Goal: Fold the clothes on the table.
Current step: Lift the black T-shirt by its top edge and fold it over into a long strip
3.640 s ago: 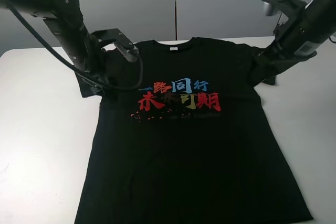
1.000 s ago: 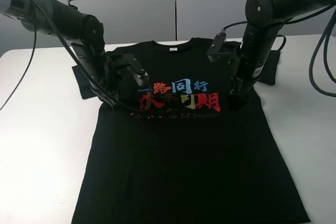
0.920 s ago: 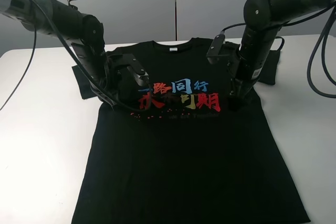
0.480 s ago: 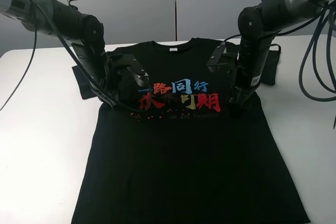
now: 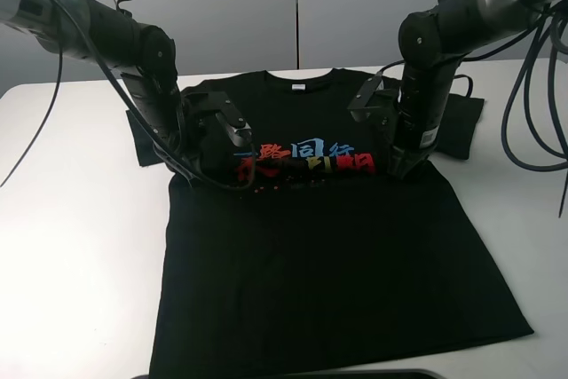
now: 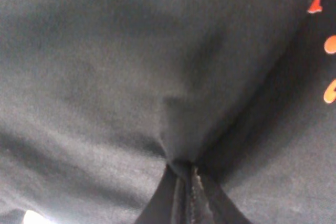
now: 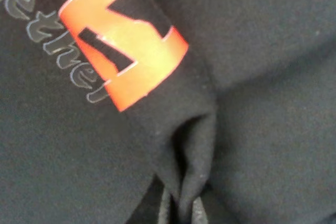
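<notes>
The black T-shirt [image 5: 328,255] lies chest up on the white table [image 5: 71,246], neck label [image 5: 297,87] at the far side. Its red, blue and tan characters [image 5: 311,155] are bunched into a crease. My left gripper [image 5: 238,177] is shut on a pinch of the shirt at the left end of the print; the left wrist view shows the fingers [image 6: 197,198] closed on black cloth [image 6: 173,103]. My right gripper [image 5: 397,169] is shut on a pinch at the right end of the print; the right wrist view shows a cloth fold [image 7: 184,145] beside a red character [image 7: 126,51].
Both sleeves lie spread out behind the arms, the right one [image 5: 461,122] on the table. Cables [image 5: 532,86] hang off the right arm. A dark edge [image 5: 355,374] shows at the near table edge. Grey wall panels stand behind the table.
Both grippers stay pinched on the chest. The shirt's body has slid toward the far side, its hem is now in view, and the print has creased and squashed between the grippers.
</notes>
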Action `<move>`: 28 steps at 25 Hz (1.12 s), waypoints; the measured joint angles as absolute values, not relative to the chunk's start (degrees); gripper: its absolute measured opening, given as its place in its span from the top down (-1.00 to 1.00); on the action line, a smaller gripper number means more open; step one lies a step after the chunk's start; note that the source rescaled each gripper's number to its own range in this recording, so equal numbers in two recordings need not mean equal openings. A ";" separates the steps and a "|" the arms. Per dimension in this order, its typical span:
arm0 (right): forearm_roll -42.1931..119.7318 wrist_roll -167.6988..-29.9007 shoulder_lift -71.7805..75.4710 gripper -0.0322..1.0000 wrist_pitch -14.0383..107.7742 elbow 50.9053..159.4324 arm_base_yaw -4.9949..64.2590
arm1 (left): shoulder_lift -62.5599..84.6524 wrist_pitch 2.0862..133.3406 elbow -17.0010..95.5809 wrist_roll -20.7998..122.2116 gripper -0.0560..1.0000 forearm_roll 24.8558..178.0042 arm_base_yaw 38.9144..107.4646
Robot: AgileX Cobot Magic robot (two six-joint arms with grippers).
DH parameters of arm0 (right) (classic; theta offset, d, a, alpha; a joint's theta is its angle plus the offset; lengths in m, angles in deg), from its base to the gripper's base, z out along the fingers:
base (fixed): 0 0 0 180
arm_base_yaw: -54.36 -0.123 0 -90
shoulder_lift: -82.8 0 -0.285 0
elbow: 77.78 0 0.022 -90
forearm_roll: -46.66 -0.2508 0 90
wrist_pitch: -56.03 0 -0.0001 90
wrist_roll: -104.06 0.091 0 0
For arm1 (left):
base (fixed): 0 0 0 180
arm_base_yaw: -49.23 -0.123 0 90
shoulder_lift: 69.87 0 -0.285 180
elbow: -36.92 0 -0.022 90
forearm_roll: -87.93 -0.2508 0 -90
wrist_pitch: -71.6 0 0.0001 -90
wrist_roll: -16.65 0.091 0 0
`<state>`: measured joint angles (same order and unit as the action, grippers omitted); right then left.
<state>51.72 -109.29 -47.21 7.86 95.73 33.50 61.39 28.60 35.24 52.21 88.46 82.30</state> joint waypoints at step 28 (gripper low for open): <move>96.85 -50.49 -26.57 0.94 28.74 95.48 33.72 | 46.15 33.95 53.13 43.80 0.89 86.15 82.30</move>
